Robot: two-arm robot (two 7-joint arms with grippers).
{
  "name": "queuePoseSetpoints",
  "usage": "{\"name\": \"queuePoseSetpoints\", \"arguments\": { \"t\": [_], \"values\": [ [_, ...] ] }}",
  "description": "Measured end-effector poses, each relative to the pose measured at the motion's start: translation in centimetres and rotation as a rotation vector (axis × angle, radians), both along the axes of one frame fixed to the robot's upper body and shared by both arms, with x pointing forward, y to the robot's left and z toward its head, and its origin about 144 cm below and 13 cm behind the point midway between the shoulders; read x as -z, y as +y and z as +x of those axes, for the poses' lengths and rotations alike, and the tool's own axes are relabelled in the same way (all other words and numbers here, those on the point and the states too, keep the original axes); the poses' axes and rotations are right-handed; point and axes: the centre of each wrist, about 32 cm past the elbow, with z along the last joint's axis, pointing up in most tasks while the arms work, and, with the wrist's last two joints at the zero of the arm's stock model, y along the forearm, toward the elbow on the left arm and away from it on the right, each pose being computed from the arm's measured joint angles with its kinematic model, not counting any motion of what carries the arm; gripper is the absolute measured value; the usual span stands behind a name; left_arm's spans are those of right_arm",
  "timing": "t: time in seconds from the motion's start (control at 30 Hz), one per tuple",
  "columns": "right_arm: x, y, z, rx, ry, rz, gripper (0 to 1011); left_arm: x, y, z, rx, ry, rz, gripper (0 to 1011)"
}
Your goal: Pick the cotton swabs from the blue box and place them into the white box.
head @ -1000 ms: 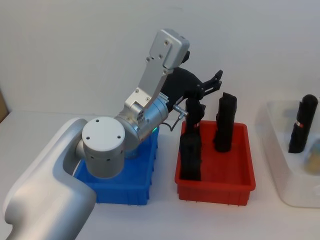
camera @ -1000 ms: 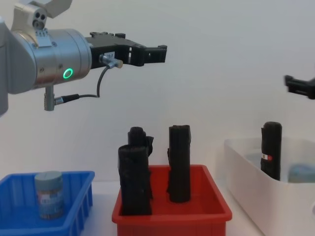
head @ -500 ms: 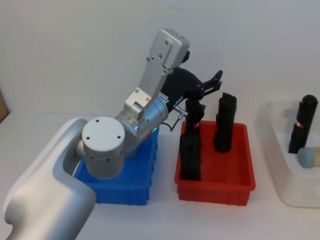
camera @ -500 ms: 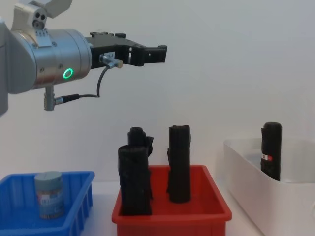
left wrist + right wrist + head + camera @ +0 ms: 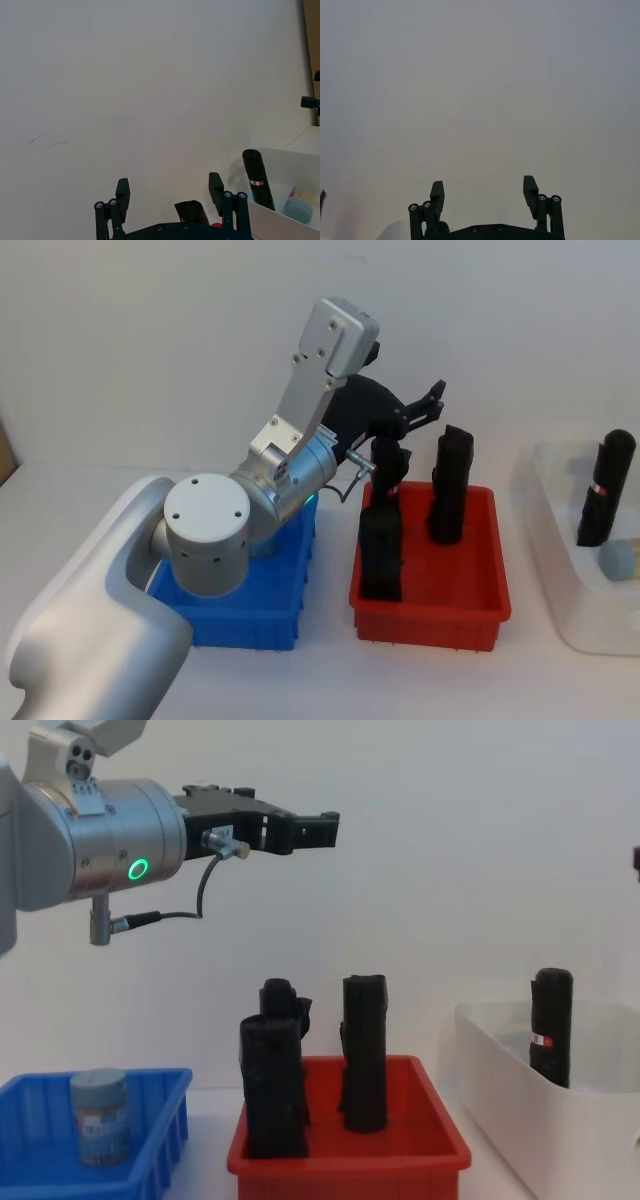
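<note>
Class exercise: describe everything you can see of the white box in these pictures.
The white box is a tall tub of translucent white plastic with rounded corners and an open top, standing on the table to the right of the red bin, apart from it. Inside, a black roll with a small red-and-white label stands upright, and a cotton swab tub lies beside it.

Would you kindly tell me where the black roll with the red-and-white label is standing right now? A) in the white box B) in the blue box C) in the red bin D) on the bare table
A: the labelled black roll stands upright inside the white box, beside a cotton swab tub; the unlabelled rolls are in the red bin.
</note>
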Motion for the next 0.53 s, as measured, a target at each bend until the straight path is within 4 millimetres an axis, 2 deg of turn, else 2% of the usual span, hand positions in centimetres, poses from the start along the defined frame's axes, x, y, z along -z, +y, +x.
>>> {"name": "queuePoseSetpoints", "arguments": {
  "t": [0.53],
  "values": [
    [-1.2,1.4,0.9,-0.173,-0.129,-0.076,1001,0.0,0.0,0.0,0.000,0.000,0.000,1003]
  ]
}}
